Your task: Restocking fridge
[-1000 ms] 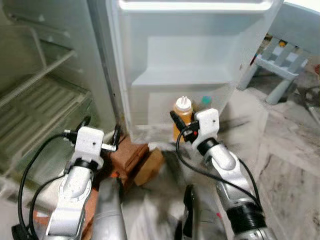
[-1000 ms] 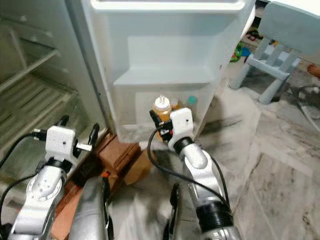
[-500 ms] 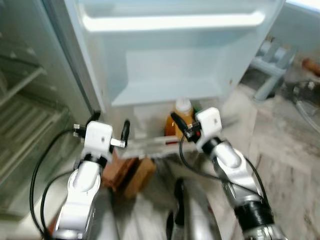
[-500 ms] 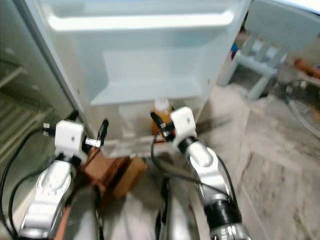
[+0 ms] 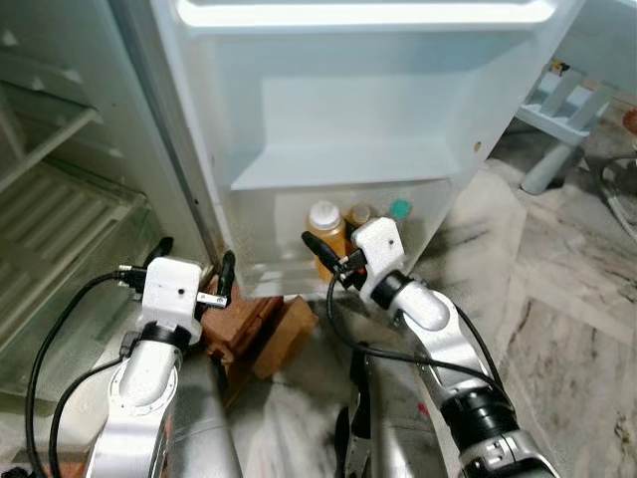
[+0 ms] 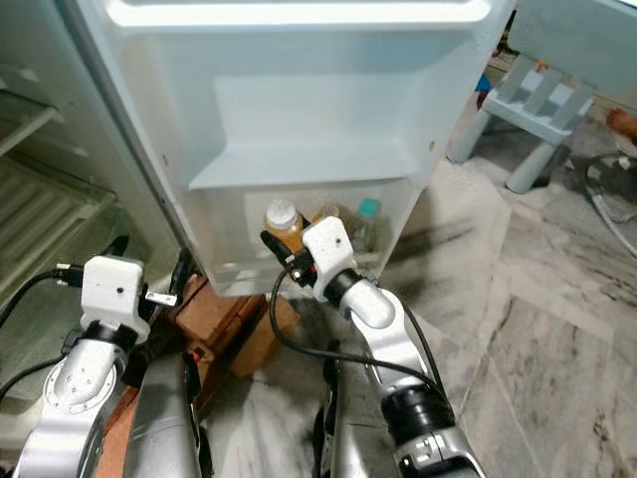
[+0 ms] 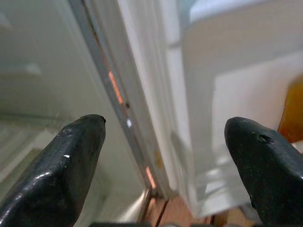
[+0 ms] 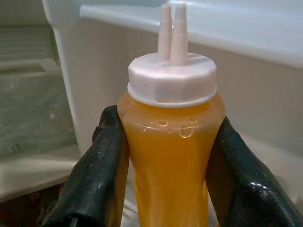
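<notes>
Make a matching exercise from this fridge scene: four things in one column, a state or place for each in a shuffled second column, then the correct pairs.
Things:
1. orange sauce bottle
2. left gripper
3. teal-capped bottle
4. brown boxes

States or places:
A. on the floor below the open fridge door
B. fingers apart, holding nothing, near the door's hinge edge
C. clamped between the right gripper fingers
D. standing in the bottom door shelf, not held

Pairs: 1-C, 2-B, 3-D, 4-A
</notes>
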`<state>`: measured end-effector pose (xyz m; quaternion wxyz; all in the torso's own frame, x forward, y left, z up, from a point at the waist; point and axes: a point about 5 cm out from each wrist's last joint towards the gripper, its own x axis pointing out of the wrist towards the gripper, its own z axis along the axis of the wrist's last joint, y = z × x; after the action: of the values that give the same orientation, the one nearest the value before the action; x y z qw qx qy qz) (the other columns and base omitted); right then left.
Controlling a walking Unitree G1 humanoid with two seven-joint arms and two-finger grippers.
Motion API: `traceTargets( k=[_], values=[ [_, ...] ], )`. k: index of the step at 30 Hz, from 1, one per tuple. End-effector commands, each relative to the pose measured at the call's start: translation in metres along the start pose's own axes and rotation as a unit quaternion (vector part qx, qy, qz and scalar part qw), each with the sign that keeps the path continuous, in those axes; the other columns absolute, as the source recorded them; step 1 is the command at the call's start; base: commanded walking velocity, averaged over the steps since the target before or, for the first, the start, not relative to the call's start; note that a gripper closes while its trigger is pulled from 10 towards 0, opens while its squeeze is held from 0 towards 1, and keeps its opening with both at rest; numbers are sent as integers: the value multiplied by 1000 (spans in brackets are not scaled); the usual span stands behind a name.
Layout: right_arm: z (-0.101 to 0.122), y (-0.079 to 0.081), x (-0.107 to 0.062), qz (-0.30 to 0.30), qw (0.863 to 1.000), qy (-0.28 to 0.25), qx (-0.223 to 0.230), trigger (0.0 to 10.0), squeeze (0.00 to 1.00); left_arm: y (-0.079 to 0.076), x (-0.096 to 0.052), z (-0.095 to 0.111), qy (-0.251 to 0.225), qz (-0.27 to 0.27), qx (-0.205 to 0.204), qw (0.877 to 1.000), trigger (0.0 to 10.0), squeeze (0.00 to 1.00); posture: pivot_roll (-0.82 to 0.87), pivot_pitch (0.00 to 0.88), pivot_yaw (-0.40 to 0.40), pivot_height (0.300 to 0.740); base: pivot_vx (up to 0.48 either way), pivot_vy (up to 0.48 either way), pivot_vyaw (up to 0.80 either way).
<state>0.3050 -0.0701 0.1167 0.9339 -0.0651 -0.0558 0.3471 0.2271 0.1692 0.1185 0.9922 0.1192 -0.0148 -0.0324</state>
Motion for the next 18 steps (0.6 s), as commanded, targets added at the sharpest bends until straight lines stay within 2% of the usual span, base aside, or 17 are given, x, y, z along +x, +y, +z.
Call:
traceTargets(
  k=[1, 10, 11, 18],
  values=[
    [0, 2, 9, 4, 1000, -6, -18, 10000, 0, 8, -8, 2, 10, 16, 3, 1000, 10000, 0, 204, 289, -62, 551, 0, 0, 0],
    [10, -2, 35, -11, 998, -26, -50, 10000, 0, 15, -23, 16, 18, 32, -6, 999, 10000, 0, 247, 362, -67, 532, 0, 0, 0],
    [18, -5, 42, -21, 997, -41, -66, 10000, 0, 15, -26, 20, 19, 36, -8, 999, 10000, 0, 249, 372, -69, 527, 0, 0, 0],
    [38, -19, 55, -59, 986, -77, -133, 10000, 0, 10, -34, 23, 29, 33, -15, 999, 10000, 0, 264, 389, -68, 527, 0, 0, 0]
  ],
)
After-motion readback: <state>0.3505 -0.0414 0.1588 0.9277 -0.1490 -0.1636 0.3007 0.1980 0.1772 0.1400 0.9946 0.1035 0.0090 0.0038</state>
